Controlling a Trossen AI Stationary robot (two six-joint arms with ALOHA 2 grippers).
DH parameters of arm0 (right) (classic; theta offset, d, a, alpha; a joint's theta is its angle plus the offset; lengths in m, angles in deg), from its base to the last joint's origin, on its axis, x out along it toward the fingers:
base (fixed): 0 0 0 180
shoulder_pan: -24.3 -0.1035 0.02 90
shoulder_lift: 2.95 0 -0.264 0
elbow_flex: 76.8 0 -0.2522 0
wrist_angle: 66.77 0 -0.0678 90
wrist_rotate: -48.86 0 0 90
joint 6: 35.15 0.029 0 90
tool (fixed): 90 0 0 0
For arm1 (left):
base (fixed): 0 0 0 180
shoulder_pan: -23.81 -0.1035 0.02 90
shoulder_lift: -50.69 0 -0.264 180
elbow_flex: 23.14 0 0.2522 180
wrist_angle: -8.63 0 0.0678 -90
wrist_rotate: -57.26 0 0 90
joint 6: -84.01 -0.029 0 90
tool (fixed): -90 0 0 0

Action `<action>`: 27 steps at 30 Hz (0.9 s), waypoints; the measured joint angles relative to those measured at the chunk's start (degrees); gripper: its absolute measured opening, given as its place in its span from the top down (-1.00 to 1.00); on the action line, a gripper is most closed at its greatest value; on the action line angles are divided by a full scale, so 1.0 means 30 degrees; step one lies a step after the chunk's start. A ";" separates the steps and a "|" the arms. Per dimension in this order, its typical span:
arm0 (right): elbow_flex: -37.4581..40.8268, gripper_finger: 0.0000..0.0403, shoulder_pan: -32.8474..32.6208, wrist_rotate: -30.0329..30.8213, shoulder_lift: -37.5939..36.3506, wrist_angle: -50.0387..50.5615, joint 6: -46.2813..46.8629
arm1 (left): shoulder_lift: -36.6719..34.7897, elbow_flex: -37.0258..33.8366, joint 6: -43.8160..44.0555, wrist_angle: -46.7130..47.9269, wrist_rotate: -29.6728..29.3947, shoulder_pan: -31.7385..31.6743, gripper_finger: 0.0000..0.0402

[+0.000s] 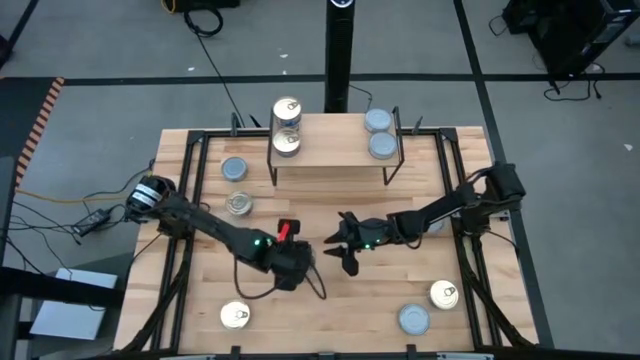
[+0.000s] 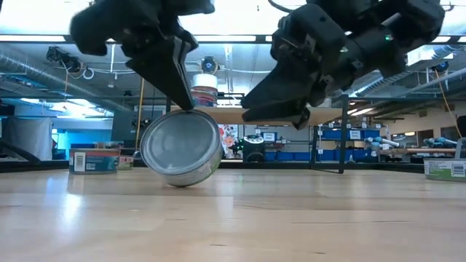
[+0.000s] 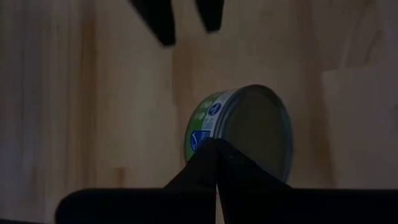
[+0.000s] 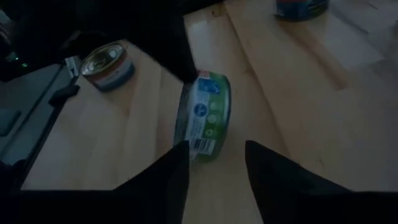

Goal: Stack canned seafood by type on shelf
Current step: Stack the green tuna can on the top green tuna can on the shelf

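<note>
My left gripper (image 2: pixel 182 102), clenched, props a tin (image 2: pixel 182 148) on edge mid-tabletop; my right gripper (image 4: pixel 214 165) stands released beside it, the shelf (image 1: pixel 335 150) behind

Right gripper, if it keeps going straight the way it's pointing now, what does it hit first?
Most likely the green-labelled round tin standing tilted on its edge, directly ahead of the open right gripper. The shut left gripper touches that tin's rim from the far side. Depth is hard to judge, so the gap is uncertain.
</note>
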 joint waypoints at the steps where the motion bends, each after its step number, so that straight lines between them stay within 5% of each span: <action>1: -0.0229 0.13 0.0023 -0.0087 0.0169 -0.0017 0.0000 | -0.0003 0.0000 0.0126 -0.0057 -0.0125 0.0188 0.98; 19: -0.2315 -0.20 0.0012 -0.2434 0.2226 0.0002 -0.0495 | -0.0018 -0.0063 0.2281 -0.0028 -0.1945 0.1876 0.98; 27: -0.2315 -0.21 -0.0010 -0.2398 0.2218 0.0429 -0.2077 | -0.0263 -0.3217 0.3850 -0.3258 -0.1962 0.1854 0.99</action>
